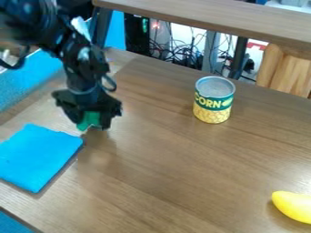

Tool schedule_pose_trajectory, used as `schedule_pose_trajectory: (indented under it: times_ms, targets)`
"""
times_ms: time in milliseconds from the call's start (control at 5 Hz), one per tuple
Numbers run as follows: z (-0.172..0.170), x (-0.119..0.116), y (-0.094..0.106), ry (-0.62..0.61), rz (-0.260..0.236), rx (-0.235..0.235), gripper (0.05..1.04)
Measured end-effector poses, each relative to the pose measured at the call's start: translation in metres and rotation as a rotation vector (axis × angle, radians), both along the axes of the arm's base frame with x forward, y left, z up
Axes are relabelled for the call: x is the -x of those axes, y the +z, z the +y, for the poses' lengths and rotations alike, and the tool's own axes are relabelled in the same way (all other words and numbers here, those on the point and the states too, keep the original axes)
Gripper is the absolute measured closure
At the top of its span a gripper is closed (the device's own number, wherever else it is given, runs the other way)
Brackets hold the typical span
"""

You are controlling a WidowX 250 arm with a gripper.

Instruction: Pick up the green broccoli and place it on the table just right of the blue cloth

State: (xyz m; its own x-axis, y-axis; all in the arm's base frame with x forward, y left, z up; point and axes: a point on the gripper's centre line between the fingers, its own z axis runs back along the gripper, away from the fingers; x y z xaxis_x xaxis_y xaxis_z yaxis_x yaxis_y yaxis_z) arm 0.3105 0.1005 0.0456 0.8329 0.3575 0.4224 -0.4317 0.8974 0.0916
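The black gripper (91, 124) hangs low over the left part of the wooden table, its fingers shut on a green object (90, 120). Most of that object is hidden between the fingers, so its shape cannot be told. Just to the lower left lies a flat blue cloth (37, 156), apart from the gripper. A corn can (213, 100) with a green and yellow label stands upright to the right of the gripper. Near the right edge of the view lies a yellow object (293, 206), smooth and rounded, partly cut off.
The brown wooden table (176, 168) spans most of the view. Behind its far edge runs a raised wooden shelf or second tabletop (213, 17), with cables (182, 57) and dark metal legs below it. A light wooden piece (288, 70) stands at the right, beyond the table.
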Motion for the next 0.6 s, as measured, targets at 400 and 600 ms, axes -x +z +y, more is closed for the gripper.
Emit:
schedule_pose_trajectory:
  times_ms: [400, 600]
  targets:
    - [0.002, -0.003, 0.0, -0.016, 0.001, -0.004, 0.208]
    - [0.004, 0.006, 0.013, 0.034, 0.0, 0.019, 0.069]
